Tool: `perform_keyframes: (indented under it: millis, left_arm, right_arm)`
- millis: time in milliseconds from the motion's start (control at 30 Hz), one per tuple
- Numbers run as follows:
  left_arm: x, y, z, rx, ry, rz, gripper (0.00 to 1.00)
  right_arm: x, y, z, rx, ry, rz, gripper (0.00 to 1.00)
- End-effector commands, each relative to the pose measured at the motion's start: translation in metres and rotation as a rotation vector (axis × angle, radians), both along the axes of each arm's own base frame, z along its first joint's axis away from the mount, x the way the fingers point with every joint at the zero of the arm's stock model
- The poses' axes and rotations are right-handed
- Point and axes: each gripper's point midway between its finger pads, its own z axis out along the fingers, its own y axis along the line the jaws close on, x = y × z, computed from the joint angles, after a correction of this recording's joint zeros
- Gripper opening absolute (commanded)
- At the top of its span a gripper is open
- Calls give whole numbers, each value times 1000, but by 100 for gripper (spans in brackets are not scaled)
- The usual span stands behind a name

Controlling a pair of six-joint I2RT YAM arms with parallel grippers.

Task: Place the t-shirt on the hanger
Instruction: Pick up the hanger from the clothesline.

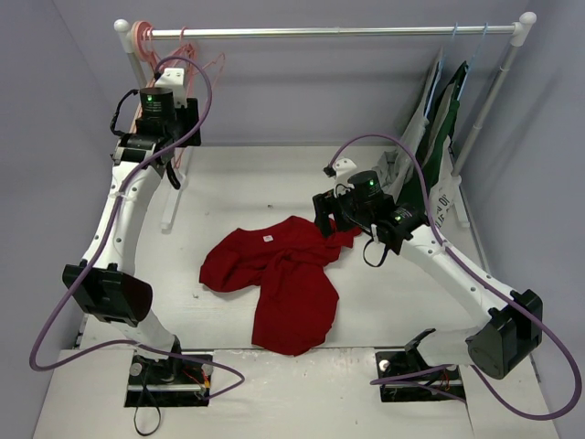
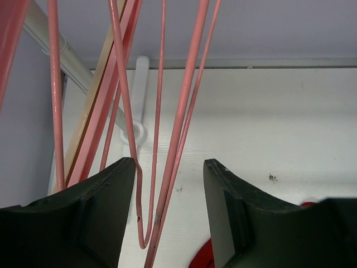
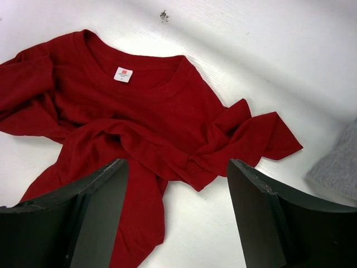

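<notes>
1. The red t-shirt (image 1: 274, 279) is seen crumpled on the white surface (image 1: 274, 174), roughly midway between the two arms, with its neck turned towards the rail (image 1: 329, 32).
2. A small white label (image 3: 123, 74) is visible inside the neck, and the sleeves and body are folded over one another.
3. The right hand (image 3: 177, 164) is held just above the t-shirt's right-hand edge, its fingers spread wide with nothing between them but the cloth below.
4. A corner of a grey garment (image 3: 337, 162) is seen beside it on the surface.
5. The left hand (image 2: 169, 164) is raised at the left end of the rail, among the salmon-pink hangers (image 1: 142, 37) hung there.
6. Its fingers are apart; the thin wires of a salmon-pink hanger (image 2: 142, 234) pass down between them, one lying close against the left finger, and none is clamped.
7. A dark green garment (image 1: 448, 119) is hung at the rail's right end.
</notes>
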Motion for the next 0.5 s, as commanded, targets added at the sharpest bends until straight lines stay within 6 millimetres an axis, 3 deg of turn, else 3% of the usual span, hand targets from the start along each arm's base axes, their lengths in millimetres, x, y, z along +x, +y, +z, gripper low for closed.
perform_keyframes:
  millis: [0, 200, 467]
  left_arm:
    - [-6, 0, 56, -37, -151, 4, 51]
    - [-11, -2, 85, -41, -210, 8, 51]
    - [-14, -5, 90, -41, -219, 1, 51]
  right_arm:
    - [6, 10, 13, 51, -43, 13, 72]
    - [6, 11, 14, 57, -40, 11, 73]
    - [8, 14, 18, 69, -41, 15, 73]
